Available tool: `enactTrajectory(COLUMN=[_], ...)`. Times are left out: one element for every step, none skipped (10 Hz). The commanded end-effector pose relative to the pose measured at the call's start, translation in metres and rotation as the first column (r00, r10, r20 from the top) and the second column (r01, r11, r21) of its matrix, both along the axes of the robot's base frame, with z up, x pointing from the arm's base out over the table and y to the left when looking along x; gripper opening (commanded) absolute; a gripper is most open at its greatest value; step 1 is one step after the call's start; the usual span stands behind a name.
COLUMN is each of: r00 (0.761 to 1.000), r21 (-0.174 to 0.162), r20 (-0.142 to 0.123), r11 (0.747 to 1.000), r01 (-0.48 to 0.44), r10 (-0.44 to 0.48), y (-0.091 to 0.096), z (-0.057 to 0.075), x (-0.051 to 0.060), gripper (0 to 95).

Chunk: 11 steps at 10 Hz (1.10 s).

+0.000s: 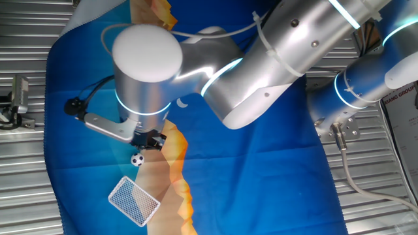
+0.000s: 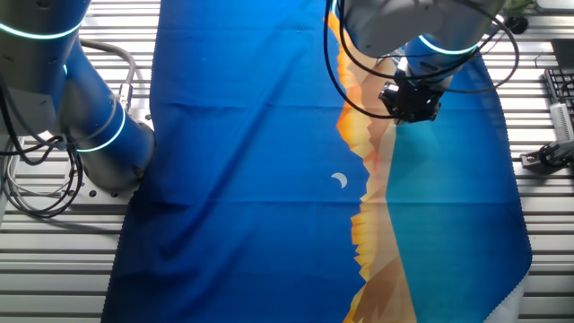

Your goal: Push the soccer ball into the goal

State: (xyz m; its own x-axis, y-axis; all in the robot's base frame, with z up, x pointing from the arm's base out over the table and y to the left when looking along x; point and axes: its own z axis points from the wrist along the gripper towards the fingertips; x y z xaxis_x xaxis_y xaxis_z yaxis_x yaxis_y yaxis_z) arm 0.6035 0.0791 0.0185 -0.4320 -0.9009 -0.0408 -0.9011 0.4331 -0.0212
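Two fixed cameras, both high, angled steeply down at the surface (image 1: 39,78), close in. They face from opposite sides. One looks past the arm's wrist; the other from across. Shared: blue cloth (image 1: 274,170) (image 2: 242,135), its orange streak, the pincer (image 1: 149,140) (image 2: 411,102).

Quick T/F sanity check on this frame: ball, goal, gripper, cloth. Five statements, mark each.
1. The soccer ball is already inside the goal. False: it sits on the cloth outside the goal, with a gap between them.
2. The gripper is right beside the ball, on the side away from the goal. True.
3. The goal stands on bare metal table slats. False: it rests on the blue cloth, near its edge.
4. The cloth carries a small white crescent moon print. True.
5. The gripper holds the ball between its fingers. False: the ball lies free on the cloth; whether the jaws are open or shut is not visible.
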Motion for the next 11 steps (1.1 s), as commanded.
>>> enactTrajectory(r00=[1.0,1.0,1.0,1.0,1.0,0.999,0.999,0.999,0.999,0.998,0.997], r21=[-0.004,-0.005,-0.006,-0.005,-0.006,-0.009,-0.01,-0.01,-0.013,-0.012,-0.016], r20=[0.011,0.012,0.011,0.01,0.011,0.01,0.01,0.01,0.012,0.012,0.018], r11=[1.0,1.0,1.0,1.0,1.0,0.999,0.999,0.999,0.999,0.998,0.997], r01=[-0.026,-0.025,-0.024,-0.025,-0.028,-0.032,-0.035,-0.035,-0.049,-0.054,-0.08], r10=[0.026,0.025,0.024,0.025,0.028,0.032,0.035,0.035,0.049,0.054,0.08], y=[0.0004,0.0007,0.0012,0.0017,0.002,0.0023,0.0024,0.0024,0.0024,0.0024,0.0026], z=[-0.0003,-0.0007,-0.001,-0.0013,-0.0013,-0.0013,-0.0016,-0.0017,-0.0021,-0.0021,-0.0021], x=[0.0018,0.0026,0.0038,0.0051,0.0058,0.0065,0.0069,0.007,0.0071,0.0072,0.0076], gripper=[0.0,0.0,0.0,0.0,0.0,0.0,0.0,0.0,0.0,0.0,0.0])
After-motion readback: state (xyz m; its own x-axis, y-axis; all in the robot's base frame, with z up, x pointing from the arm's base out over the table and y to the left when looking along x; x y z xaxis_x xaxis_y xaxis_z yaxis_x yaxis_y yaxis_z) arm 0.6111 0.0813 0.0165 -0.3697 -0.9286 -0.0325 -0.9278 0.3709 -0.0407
